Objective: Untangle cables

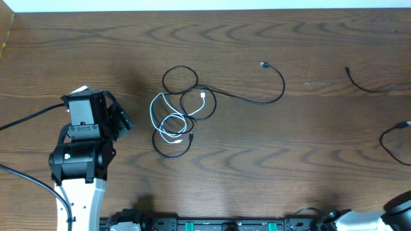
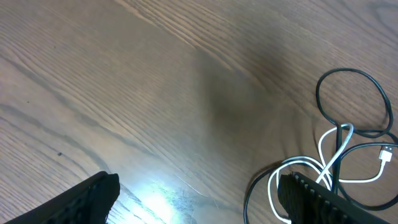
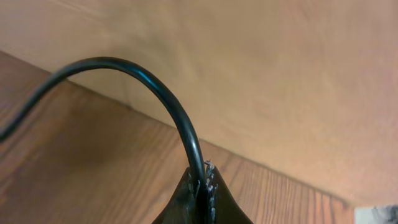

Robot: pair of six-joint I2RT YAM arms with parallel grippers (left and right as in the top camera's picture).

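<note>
Two grippers, one knot not yet opened

My left gripper (image 1: 123, 120) stands wide open and holds nothing, just left of the tangle (image 1: 176, 115). The tangle lies mid-table: black loops with a white cable (image 2: 341, 143) threaded through them. One black tail runs right from it and ends in a plug (image 1: 262, 65). My right gripper (image 3: 202, 190) is closed, with a black cable (image 3: 155, 84) pinched at its tips and arching away. It sits at the table's right side, close to a wall (image 3: 280, 74), and is almost out of the overhead view. Whether this cable is one of the strands (image 1: 359, 82) lying at far right, I cannot tell.

I judge the job partly done: one black cable is held apart, but the middle knot is untouched. The next move calls for my left gripper to go right and down onto the white cable where it lies clear of the black loops. It should close on that cord alone and draw it leftward. The cords are thin and flat on the wood, so my tips must come right down to the surface.

Bare table (image 1: 289, 167) lies all around the knot, and the far edge (image 1: 205, 11) is well behind it. My right gripper, near the wall, has little room to pull farther
</note>
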